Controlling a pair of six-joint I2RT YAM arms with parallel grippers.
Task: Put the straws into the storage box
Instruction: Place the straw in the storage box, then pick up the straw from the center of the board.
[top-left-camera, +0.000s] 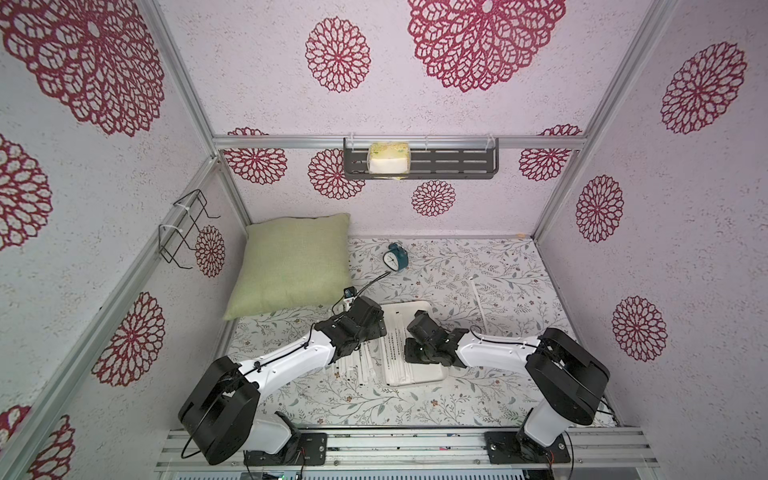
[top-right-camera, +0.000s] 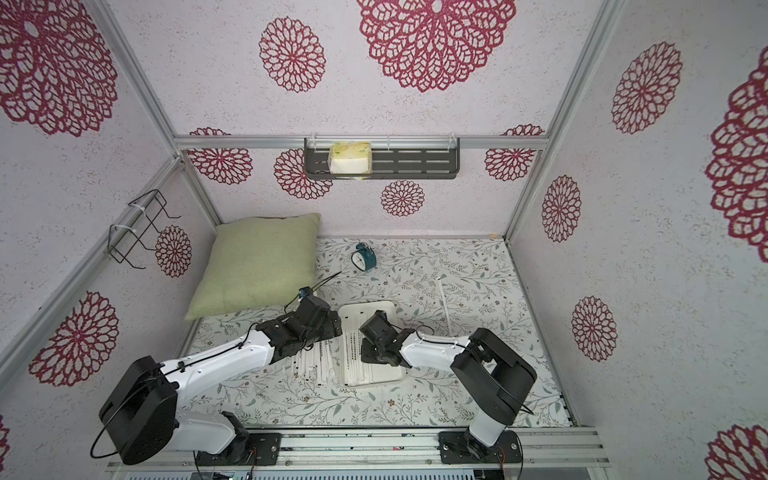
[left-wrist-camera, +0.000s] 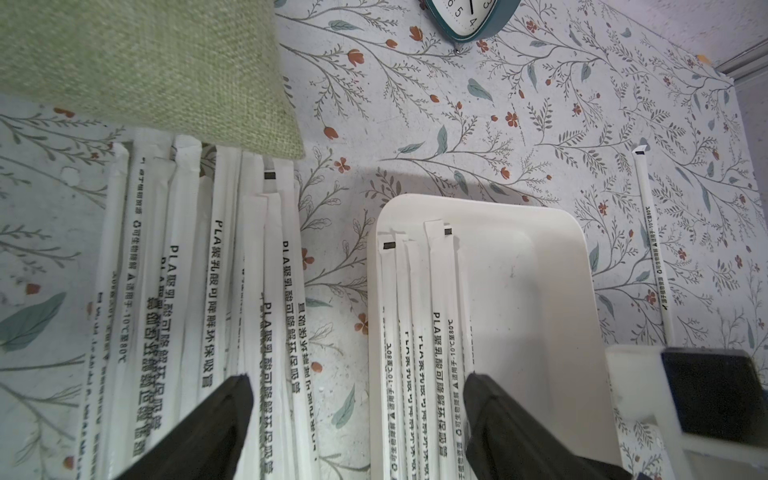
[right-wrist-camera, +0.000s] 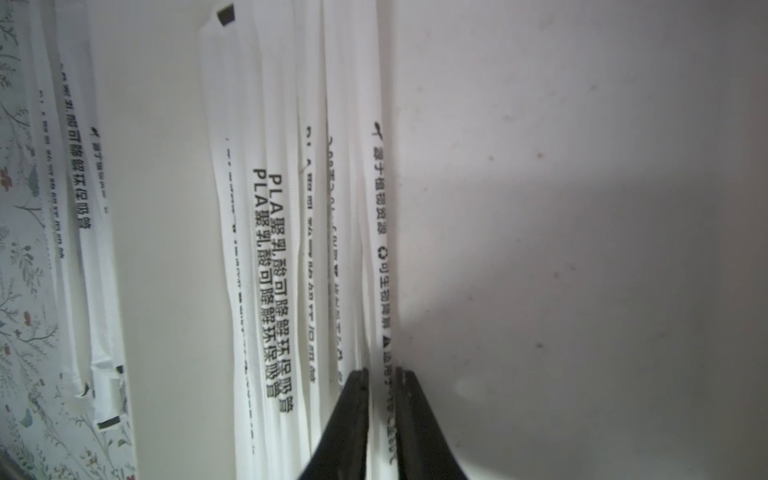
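Right gripper, in the right wrist view, stands narrow, with one straw running between its jaws over the floor of the storage box. Whether it pinches or merely flanks the straw I cannot tell. About four other straws lie alongside in the box.

Left gripper, in the left wrist view, gapes wide and empty. It sits between a loose pile of at least eight overlapping straws on the counter and the box, which here shows roughly six.

In both top views there is one box, and a lone straw lies well apart from it.

These straws look feather-light, thin and bendable, in slick paper. I would pinch one mid-length, across its width, or its neighbours will likely ride along.
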